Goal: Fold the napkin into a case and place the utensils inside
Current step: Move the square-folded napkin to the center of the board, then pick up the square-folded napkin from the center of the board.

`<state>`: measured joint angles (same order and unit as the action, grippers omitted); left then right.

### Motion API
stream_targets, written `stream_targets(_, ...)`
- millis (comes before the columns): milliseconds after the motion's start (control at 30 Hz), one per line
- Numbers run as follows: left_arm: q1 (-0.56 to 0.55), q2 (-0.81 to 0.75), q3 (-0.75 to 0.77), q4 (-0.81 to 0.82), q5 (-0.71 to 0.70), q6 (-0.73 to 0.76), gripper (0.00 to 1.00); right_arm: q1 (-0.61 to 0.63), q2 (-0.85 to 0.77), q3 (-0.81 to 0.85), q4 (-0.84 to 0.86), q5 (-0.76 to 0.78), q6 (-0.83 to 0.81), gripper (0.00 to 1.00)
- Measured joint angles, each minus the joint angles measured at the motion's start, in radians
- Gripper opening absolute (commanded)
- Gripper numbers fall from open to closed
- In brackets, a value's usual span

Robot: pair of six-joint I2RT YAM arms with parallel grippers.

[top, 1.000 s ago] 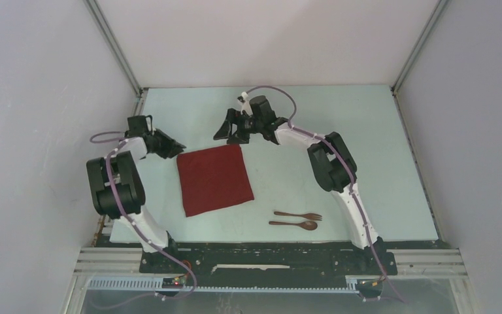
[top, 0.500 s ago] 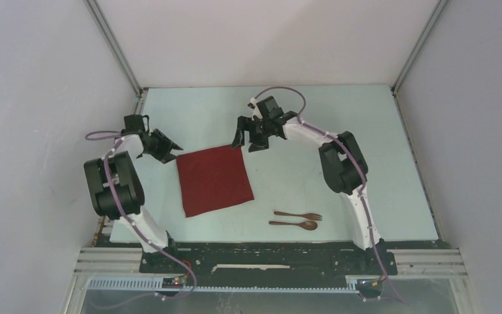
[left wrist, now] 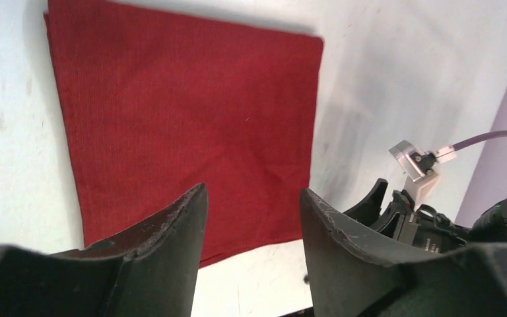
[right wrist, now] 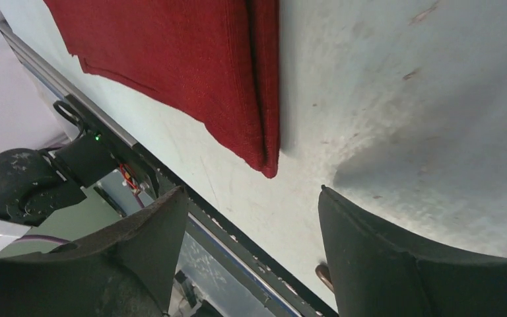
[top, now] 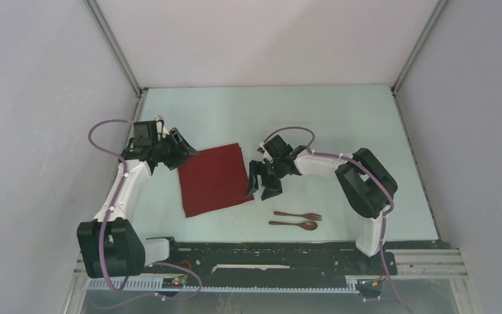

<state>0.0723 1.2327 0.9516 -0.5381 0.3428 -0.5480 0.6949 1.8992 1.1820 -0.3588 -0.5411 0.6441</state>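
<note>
beside right gripper (top: pixel 260 190) lies the napkin (top: pixel 213 178)

Pale table (top: pixel 340 121), white walls (top: pixel 268 39)

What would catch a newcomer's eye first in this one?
The dark red napkin, flat on the pale table left of centre. Open end effectors flank it: the left end effector at its far left corner, the right end effector at its near right corner. A fork and spoon lie side by side to its near right.
</note>
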Motion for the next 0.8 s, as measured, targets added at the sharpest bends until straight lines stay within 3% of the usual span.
stream_targets(167,-0.003,-0.007,-0.040,-0.050,0.000,0.019,0.60,0.024,0.021,-0.018,0.065,-0.024,0.018,0.69)
stream_targets(533,-0.016,-0.064,-0.042,-0.065,0.001,0.026,0.60,-0.004,0.067,-0.018,0.128,-0.026,0.010,0.37)
stream_targets(600,-0.024,-0.064,-0.041,-0.067,0.002,0.026,0.60,-0.015,0.072,-0.018,0.135,-0.033,0.005,0.37)
stream_targets(700,-0.031,-0.064,-0.034,-0.072,0.002,0.025,0.60,-0.021,0.083,-0.018,0.148,-0.050,-0.001,0.47)
stream_targets(800,-0.040,-0.064,-0.021,-0.072,0.002,0.025,0.60,-0.018,0.087,-0.018,0.159,-0.066,-0.006,0.45)
